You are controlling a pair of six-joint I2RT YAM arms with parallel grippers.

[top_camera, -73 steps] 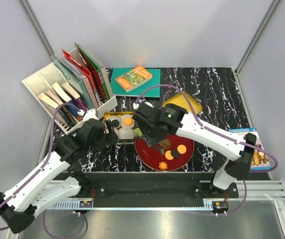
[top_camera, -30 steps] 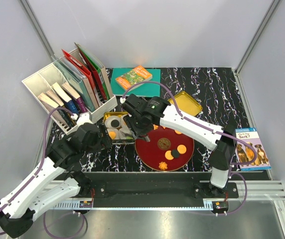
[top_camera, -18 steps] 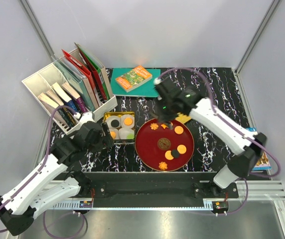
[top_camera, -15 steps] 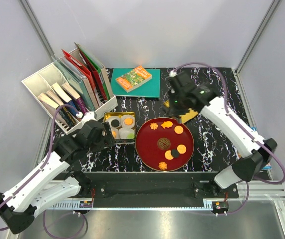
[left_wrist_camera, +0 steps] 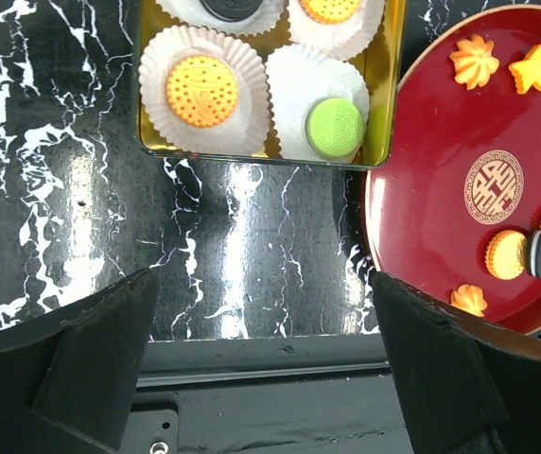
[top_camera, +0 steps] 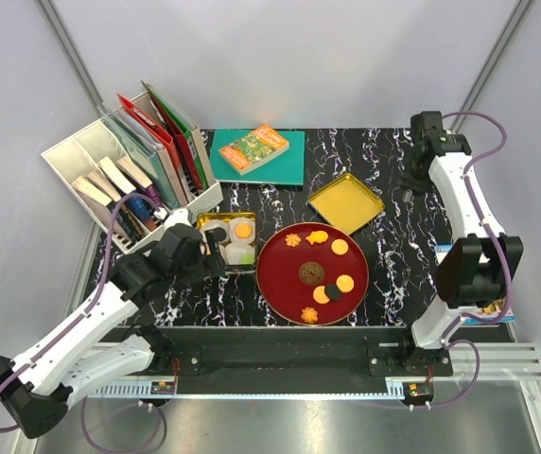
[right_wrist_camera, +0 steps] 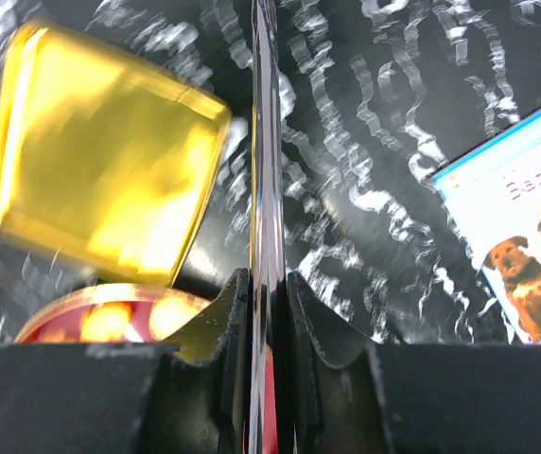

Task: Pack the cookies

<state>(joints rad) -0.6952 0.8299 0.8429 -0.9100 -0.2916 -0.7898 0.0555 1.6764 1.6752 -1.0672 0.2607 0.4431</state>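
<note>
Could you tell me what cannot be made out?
Left wrist: two far cookies in the tin, cut by top edge.
Right wrist: blurred; what the thin shiny strip in the right hand is; fingers hide most of the red plate.
Top: left hand covers one tin cup.

Two-arm rig, overhead and wrist views. The left arm (top_camera: 81,326) runs from its base in a long diagonal forward and to the right, its wrist just behind the left gripper (left_wrist_camera: 263,279), which faces down at a slant. Its two dark fingers (left_wrist_camera: 100,350) stand wide apart at either side of the wrist view, with nothing between them. The right arm (top_camera: 464,203) is folded: the lower link rises from the base to an elbow on the outer side, and the white forearm stretches far forward, ending above the right gripper (right_wrist_camera: 269,312). This gripper's fingers (right_wrist_camera: 223,322) are drawn together, leaving only a narrow slit.
</note>
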